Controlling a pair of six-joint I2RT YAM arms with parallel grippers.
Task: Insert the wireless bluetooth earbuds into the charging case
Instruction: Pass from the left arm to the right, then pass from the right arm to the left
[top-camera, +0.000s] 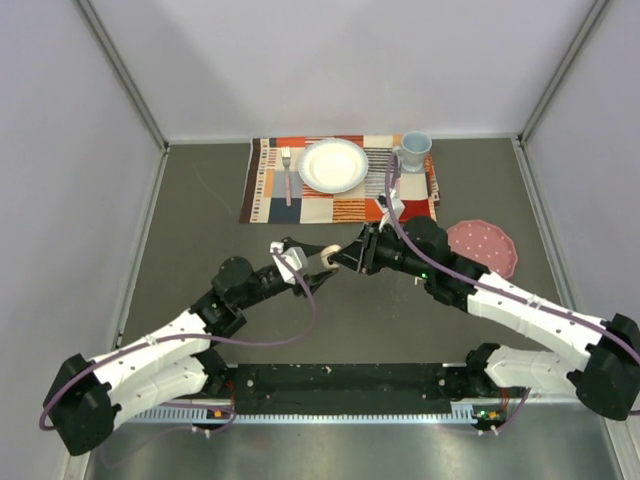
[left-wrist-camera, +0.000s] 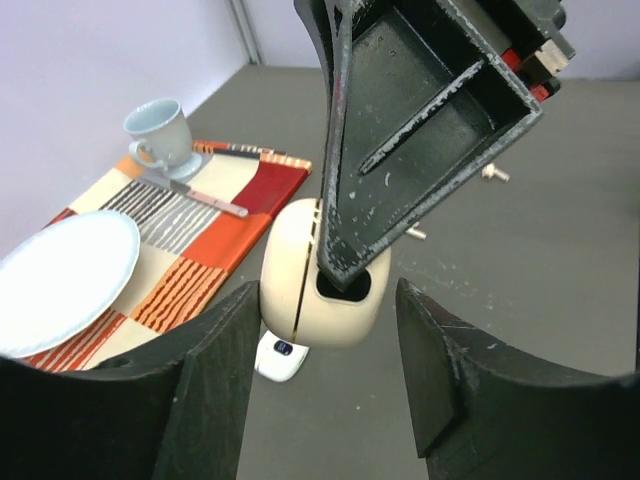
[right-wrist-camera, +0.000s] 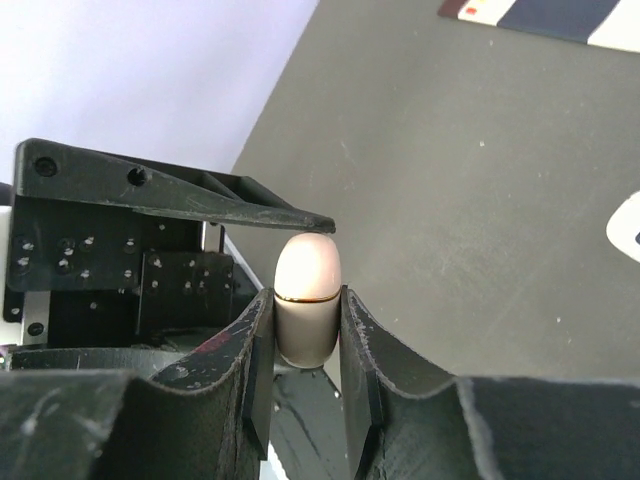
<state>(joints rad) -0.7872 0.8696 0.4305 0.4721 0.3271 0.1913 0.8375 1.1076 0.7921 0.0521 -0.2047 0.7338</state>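
Note:
A cream rounded charging case (right-wrist-camera: 308, 295), lid closed along a gold seam, hangs in the air with my right gripper (right-wrist-camera: 305, 300) shut on its two sides. In the left wrist view the same case (left-wrist-camera: 300, 290) sits just beyond my left gripper (left-wrist-camera: 320, 305), whose fingers (left-wrist-camera: 215, 370) stand open with gaps on both sides of it. Both grippers meet above the middle of the table, right gripper (top-camera: 340, 257) and left gripper (top-camera: 318, 270). Two tiny white pieces that look like earbuds (left-wrist-camera: 490, 172) lie on the table behind.
A small white case with a blue mark (left-wrist-camera: 280, 357) lies on the table under the held case. A patterned placemat (top-camera: 270, 190) at the back carries a plate (top-camera: 333, 165), fork (top-camera: 287, 175) and cup (top-camera: 415, 150). A pink dotted disc (top-camera: 483, 246) lies at the right.

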